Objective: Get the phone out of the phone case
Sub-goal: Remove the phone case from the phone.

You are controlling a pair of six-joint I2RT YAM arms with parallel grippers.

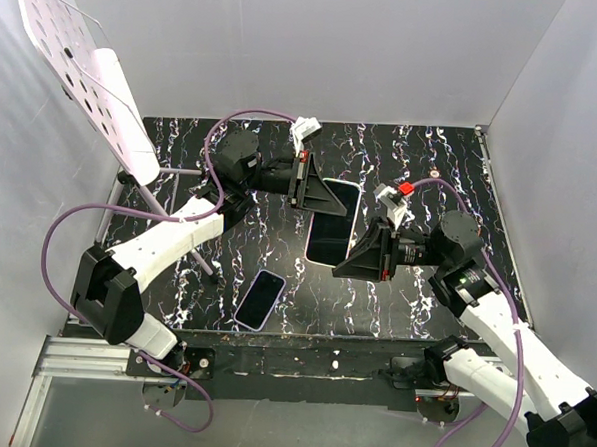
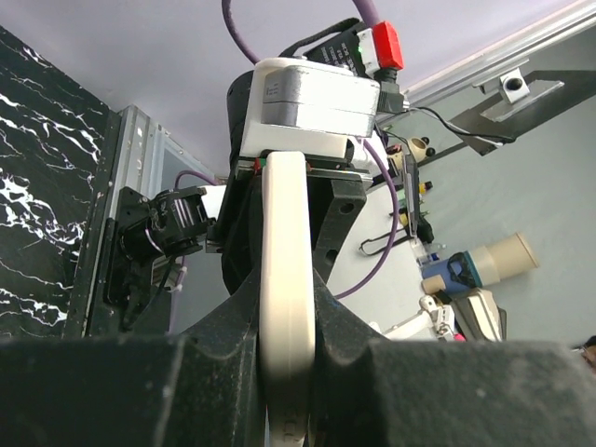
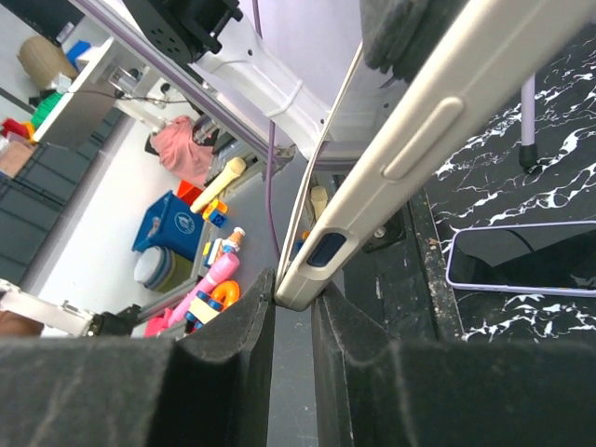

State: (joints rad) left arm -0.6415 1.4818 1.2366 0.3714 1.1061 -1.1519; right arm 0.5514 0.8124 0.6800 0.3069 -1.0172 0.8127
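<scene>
A phone in a cream case (image 1: 332,222) is held above the black marbled table (image 1: 431,170), screen up, between both grippers. My left gripper (image 1: 318,197) is shut on the case's far-left edge. In the left wrist view the case's cream rim (image 2: 285,270) is pinched between the black pads, with the gripper (image 2: 287,321) around it. My right gripper (image 1: 365,258) is shut on the near-right corner. In the right wrist view that corner (image 3: 372,186) sits between the jaws of the gripper (image 3: 293,300), and a thin pale strip stands slightly off the case's left side.
A second phone with a lilac rim (image 1: 260,299) lies flat on the table near the front edge; it also shows in the right wrist view (image 3: 521,263). A white perforated board (image 1: 81,72) on a thin stand leans at the back left. White walls enclose the table.
</scene>
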